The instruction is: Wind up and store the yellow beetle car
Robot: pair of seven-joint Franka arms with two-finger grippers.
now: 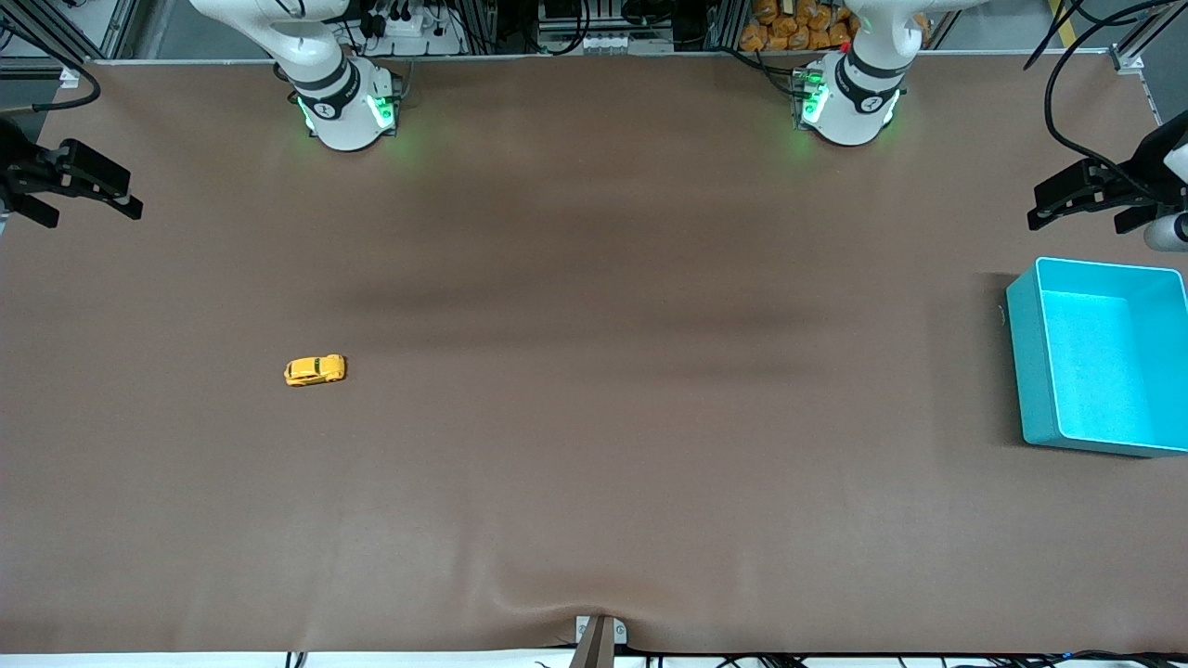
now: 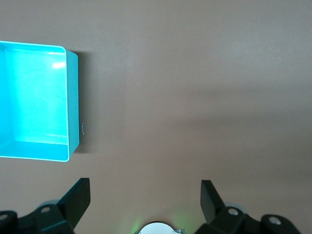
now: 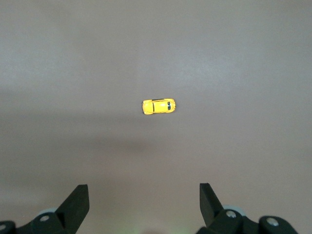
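Meanwhile, on the table (image 1: 594,520):
Car: the yellow beetle car (image 1: 315,370) sits alone on its wheels toward the right arm's end, untouched.
Handling: likely light, hard, smooth (prone to roll); best pinched across its sides.
Right gripper (image 3: 144,207): high over the table's edge, fingers wide, empty.
Left gripper (image 2: 145,202): waiting beside the teal bin (image 1: 1026,371), spread wide.
Room: open cloth all round; bin well apart.
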